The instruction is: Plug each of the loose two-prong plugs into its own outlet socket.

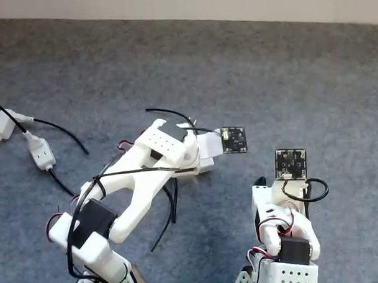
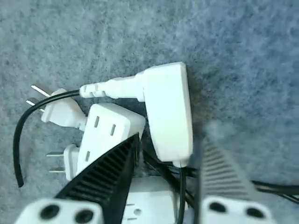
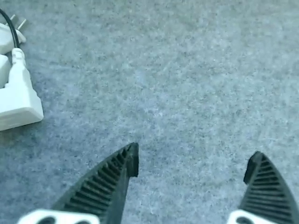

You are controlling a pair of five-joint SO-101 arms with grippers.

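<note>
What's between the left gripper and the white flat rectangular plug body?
Nothing visible blocks it. The open left gripper straddles the near end of the white flat rectangular plug body. A white slotted outlet cube crowds one finger; black cords run beneath.

A flat outlet block (image 2: 168,112) lies against one side of the slotted outlet socket (image 2: 110,130). One two-prong plug (image 2: 60,111) and a second plug (image 2: 67,161) lie just beside its opposite side. Two corded connectors (image 1: 40,153) lie well left of it, seen from above.
</note>
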